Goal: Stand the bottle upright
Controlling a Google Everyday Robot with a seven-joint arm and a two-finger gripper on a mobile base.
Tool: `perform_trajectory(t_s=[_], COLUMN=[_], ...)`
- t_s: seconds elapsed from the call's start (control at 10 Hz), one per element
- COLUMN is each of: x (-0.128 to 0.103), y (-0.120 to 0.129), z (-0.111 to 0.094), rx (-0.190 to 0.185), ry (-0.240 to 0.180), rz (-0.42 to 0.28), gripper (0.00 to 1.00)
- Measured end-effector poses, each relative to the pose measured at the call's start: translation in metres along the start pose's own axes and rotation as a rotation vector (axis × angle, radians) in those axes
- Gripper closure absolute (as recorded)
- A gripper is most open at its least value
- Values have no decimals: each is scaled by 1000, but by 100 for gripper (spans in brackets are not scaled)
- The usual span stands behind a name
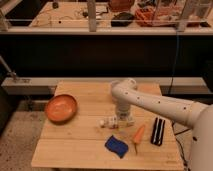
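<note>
- A wooden table (75,150) is seen from above and in front, and an orange bowl (61,108) is set on its left part; every place below is given from this bowl.
- The bottle (107,122), small and whitish, is found to the right of the bowl and slightly nearer the table's front edge, well apart from the bowl. It is laid on its side, its length running roughly across the table, so it is not yet stood upright.
- The gripper (121,120) is lowered close to the tabletop over the bottle's far half as counted from the bowl, and its jaws are spread wide. Whether the bottle is touched by them cannot be told.
- The gripper is carried by a white arm (155,102), which is bent over the table from the side opposite the bowl.
- A translucent cup (115,87) is placed right of the bowl and further back, partly hidden behind the arm's elbow.
- A blue sponge (116,146) is laid right of the bowl and nearer the front edge than the bottle.
- A carrot (139,134) is laid further from the bowl than the sponge, just beside it, at a slant.
- A black oblong thing (158,131) is laid furthest from the bowl, beyond the carrot, near the table's opposite edge.
</note>
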Motion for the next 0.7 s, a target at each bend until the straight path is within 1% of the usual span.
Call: perform_trajectory(t_s=[0.3,0.5,0.6,0.7], x=[0,1,0,0], y=[0,0,0,0], z=[3,6,6,7], rx=[-2,-2,-1,1], ry=[-7,-14,-15,-19], rz=[5,11,12,12], gripper=[24,31,32,37])
